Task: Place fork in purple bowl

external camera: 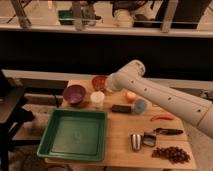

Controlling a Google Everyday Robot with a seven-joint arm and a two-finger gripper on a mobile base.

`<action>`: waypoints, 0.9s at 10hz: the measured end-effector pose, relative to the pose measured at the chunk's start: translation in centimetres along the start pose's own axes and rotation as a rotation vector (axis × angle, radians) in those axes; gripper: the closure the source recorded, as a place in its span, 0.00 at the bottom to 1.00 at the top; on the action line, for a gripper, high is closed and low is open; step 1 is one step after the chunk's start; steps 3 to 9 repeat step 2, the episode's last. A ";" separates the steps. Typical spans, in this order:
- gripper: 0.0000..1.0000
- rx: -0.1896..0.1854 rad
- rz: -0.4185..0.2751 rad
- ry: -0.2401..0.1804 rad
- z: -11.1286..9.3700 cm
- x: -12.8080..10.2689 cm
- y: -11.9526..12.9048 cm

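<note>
The purple bowl stands at the back left of the wooden table, left of a red-orange bowl. I cannot pick out the fork; it is hidden or out of view. My white arm reaches in from the right. My gripper is at the arm's far end, right beside the red-orange bowl's right rim and to the right of the purple bowl. It is mostly covered by the arm's thick joint.
A small white cup stands right of the purple bowl. A green tray fills the front left. Across the middle and right are a black block, an orange, a blue cup, a red pepper, a black-handled tool, a metal cup and brown bits.
</note>
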 end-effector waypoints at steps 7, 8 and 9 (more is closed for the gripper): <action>0.98 -0.002 -0.030 -0.044 0.7 -1.9 -0.4; 0.98 -0.002 -0.030 -0.044 0.7 -1.9 -0.4; 0.98 -0.002 -0.030 -0.044 0.7 -1.9 -0.4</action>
